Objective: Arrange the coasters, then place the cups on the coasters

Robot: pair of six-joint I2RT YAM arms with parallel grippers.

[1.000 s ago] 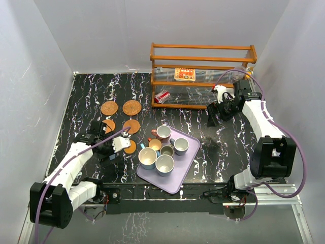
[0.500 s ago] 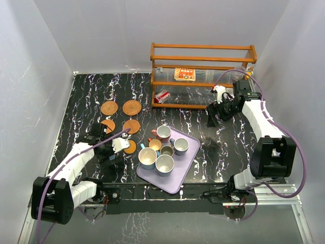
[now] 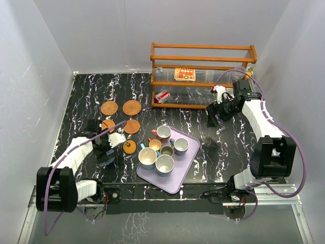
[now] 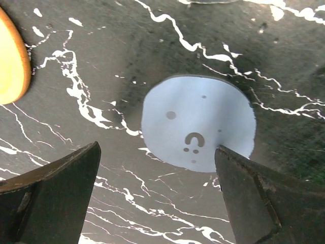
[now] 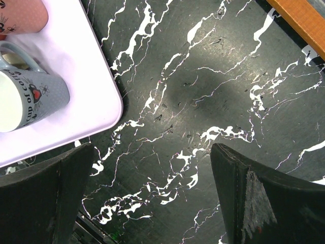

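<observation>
Top cam's high behind the arm bases, looking down on my whole table (image 3: pixel 219 161). Left wrist stares straight down at the grey-blue coaster (image 4: pixel 198 122), super close. Right wrist's farther up, sharing a corner of the lilac tray (image 5: pixel 91 61) with top.

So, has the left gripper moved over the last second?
Yes: the left gripper shifted left, away from the lilac tray, uncovering the dotted coaster.

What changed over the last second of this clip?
The left gripper slid left, away from the tray, uncovering the orange dotted coaster; its jaws now stand open over the grey-blue coaster, flat on the table. Nothing was gripped or released. The right gripper, the cups and the other coasters stayed put.
</observation>
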